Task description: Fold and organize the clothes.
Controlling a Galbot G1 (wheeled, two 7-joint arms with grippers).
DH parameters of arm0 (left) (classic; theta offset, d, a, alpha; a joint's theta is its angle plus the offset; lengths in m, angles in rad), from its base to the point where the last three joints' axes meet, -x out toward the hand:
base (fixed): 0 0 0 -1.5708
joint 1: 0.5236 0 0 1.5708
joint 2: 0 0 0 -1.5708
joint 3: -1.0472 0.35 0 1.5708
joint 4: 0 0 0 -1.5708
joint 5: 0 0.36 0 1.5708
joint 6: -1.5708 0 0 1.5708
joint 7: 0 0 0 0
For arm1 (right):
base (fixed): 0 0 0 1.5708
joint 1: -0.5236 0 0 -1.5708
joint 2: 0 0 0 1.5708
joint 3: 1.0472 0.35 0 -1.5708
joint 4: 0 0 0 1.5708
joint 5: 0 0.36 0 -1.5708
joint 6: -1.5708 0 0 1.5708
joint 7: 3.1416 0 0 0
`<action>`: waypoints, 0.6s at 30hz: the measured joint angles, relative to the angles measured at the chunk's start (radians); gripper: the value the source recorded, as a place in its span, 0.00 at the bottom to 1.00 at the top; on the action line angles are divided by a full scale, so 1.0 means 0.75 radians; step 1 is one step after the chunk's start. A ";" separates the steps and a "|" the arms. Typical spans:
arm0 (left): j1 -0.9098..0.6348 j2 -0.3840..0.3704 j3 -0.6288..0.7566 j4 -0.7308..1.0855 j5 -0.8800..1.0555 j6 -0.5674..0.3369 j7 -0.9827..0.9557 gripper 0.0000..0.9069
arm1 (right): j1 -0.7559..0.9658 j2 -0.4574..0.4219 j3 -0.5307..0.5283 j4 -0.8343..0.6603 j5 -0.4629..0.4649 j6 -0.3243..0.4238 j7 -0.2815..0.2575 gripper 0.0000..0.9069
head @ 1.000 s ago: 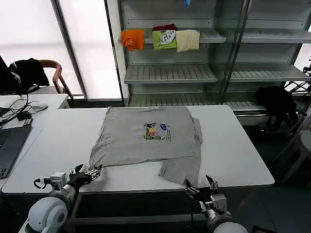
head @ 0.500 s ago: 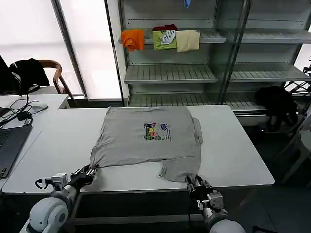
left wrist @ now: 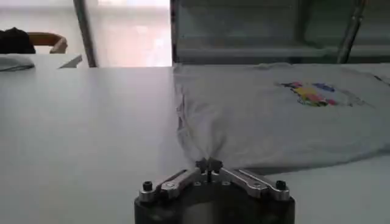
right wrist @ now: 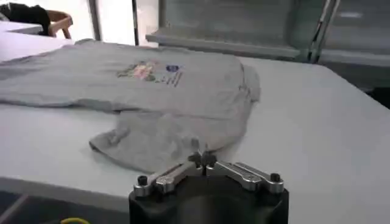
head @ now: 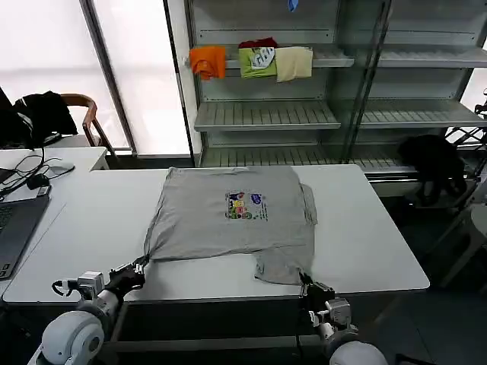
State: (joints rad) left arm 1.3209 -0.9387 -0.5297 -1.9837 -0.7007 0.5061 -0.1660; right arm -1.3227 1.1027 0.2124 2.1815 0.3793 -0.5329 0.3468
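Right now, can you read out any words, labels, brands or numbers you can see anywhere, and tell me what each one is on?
No text is readable.
Grey shirt: the multicoloured chest print seems to carry small lettering, too small and blurred to read.
Green folded piece on the shelf: a pale mark that may be lettering, not readable.
Left gripper and right gripper, each shut on the shirt's hem: no markings.
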 measured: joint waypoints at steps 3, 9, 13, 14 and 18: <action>-0.010 0.001 -0.002 -0.015 -0.016 -0.019 -0.005 0.01 | 0.017 -0.005 0.022 0.002 0.000 0.016 -0.018 0.00; -0.072 -0.012 0.018 -0.003 -0.055 -0.044 -0.030 0.01 | 0.113 -0.019 0.045 -0.042 0.001 0.064 -0.070 0.00; -0.163 -0.030 0.053 0.032 -0.080 -0.048 -0.055 0.01 | 0.224 -0.013 0.046 -0.114 0.025 0.081 -0.093 0.00; -0.190 -0.036 0.064 0.043 -0.084 -0.049 -0.061 0.01 | 0.256 -0.010 0.045 -0.136 0.032 0.085 -0.100 0.00; -0.318 -0.068 0.124 0.105 -0.092 -0.055 -0.095 0.01 | 0.394 0.001 0.034 -0.241 0.052 0.108 -0.125 0.00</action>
State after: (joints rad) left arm 1.0825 -0.9895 -0.4370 -1.9047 -0.7694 0.4648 -0.2370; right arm -1.0274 1.1035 0.2376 2.0011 0.4184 -0.4518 0.2528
